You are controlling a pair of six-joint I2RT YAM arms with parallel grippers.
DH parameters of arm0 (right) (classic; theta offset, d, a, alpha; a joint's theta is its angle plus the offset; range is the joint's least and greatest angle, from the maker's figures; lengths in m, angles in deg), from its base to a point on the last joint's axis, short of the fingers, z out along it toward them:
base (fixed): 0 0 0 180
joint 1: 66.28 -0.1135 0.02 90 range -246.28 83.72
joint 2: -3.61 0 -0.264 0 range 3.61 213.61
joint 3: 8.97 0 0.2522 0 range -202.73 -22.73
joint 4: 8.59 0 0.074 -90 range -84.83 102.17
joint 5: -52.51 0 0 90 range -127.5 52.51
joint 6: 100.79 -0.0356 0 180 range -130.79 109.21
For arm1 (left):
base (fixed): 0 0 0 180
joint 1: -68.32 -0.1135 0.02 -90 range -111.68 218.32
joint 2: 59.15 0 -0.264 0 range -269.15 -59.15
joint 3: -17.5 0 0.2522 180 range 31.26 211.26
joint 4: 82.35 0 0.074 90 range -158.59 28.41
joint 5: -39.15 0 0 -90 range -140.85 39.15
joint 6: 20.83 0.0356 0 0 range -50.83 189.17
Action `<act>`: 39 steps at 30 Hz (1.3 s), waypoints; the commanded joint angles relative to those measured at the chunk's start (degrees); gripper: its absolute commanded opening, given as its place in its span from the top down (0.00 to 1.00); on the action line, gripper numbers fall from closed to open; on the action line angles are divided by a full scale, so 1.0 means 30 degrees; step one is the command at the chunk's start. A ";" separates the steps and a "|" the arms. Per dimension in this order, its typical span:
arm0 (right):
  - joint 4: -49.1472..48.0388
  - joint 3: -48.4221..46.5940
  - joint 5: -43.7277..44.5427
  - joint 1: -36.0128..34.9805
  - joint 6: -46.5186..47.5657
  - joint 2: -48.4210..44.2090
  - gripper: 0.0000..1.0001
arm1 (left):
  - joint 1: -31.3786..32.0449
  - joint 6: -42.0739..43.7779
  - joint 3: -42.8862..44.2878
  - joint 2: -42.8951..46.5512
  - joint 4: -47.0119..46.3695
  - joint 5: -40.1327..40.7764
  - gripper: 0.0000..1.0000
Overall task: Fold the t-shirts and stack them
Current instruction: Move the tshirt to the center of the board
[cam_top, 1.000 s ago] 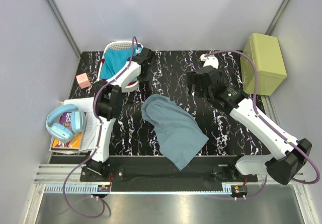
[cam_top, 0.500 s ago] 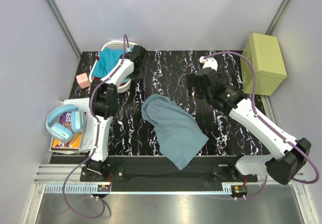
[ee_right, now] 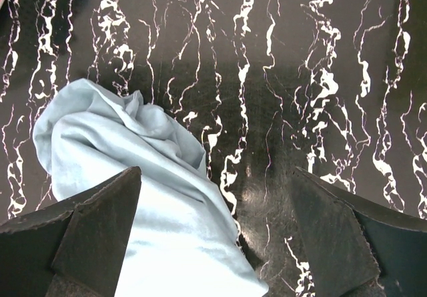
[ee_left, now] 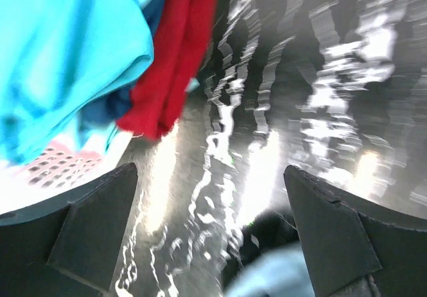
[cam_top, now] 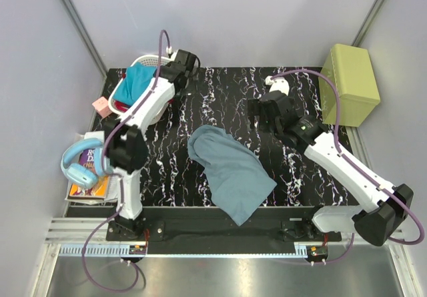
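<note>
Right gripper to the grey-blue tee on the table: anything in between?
Nothing visible. The right gripper is open over bare marbled table, just beyond the far end of the grey-blue t-shirt. The right wrist view shows only tabletop between them. The laundry basket and yellow-green box sit off to the sides.

the left wrist view is blurred — the marble table [ee_left: 347, 83] is reduced to streaks, and the turquoise t-shirt [ee_left: 60, 63] and red t-shirt [ee_left: 175, 50] are cut off by the top edge. of the laundry basket [ee_left: 50, 167] only a blurred patch of white mesh is shown. the grey-blue t-shirt [ee_right: 160, 210] is cropped by the right wrist view's bottom edge. from above, the book [cam_top: 90, 189] is partly covered by headphones [cam_top: 80, 165] — its title cannot be read.
</note>
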 commanded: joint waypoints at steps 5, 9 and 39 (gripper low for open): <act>-0.0220 0.2021 -0.0859 -0.0159 -0.2153 -0.1207 0.00 | 0.3415 -0.1268 -0.4288 0.6813 -0.1536 0.1313 0.01; -0.0161 0.3664 -0.1387 -0.0335 -0.3093 -0.1910 0.03 | 0.5172 -0.1622 -0.7658 0.8571 -0.2237 0.1398 0.01; 0.2621 0.0329 -0.0919 -0.1390 -0.2100 -0.2233 0.04 | 0.0959 0.0517 0.7202 -0.5417 0.0422 -0.2876 0.48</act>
